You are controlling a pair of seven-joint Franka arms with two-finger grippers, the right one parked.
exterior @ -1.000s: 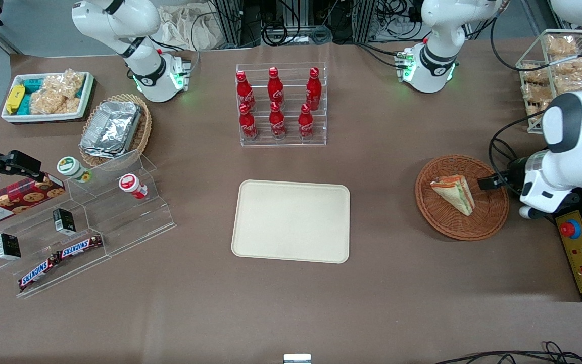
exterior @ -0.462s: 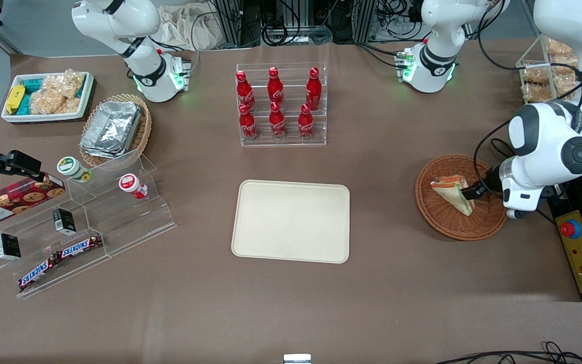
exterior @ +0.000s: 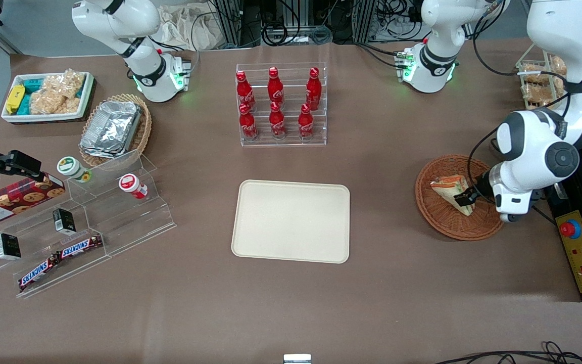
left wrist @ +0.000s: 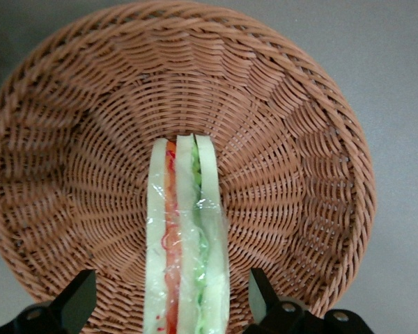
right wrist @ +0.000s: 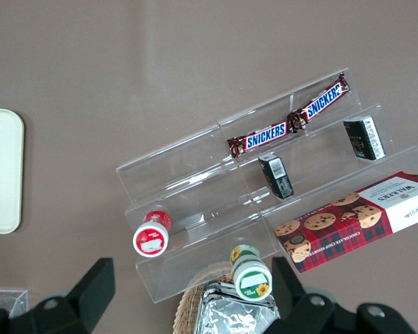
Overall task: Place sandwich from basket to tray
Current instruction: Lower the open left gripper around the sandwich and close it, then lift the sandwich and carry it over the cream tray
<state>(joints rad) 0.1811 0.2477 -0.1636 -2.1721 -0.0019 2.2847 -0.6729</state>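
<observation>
One sandwich (exterior: 451,193) is all this job concerns, and it has not yet left its basket (exterior: 440,222). Reading the front view from its left edge across: a clear stepped display (exterior: 119,212) of snack bars and small jars stands toward the parked arm's end of the counter (exterior: 291,303); next comes the cream tray (exterior: 291,221), lying flat and bare near the middle, with a clear rack of red bottles (exterior: 281,103) farther from the camera than the tray; then, toward the working arm's end and well apart from the tray, the round reddish-brown basket holds the wrapped triangular wedge. The left arm's gripper (exterior: 465,197) is coming down to the basket, toward the wedge's layered edge. Seen from the wrist camera, the sandwich (left wrist: 187,240) stands on edge in the wicker bowl (left wrist: 70,139), its red and green filling showing between pale bread, and the gripper (left wrist: 173,309) is above it with its fingers (left wrist: 76,303) spread apart, a gap visible on each side, so nothing is clamped. By this evidence the task is at its opening stage: the approach is still under way, while the squeeze, the lift, the carry across the bare counter and the set-down on the tray all remain to be done.
</observation>
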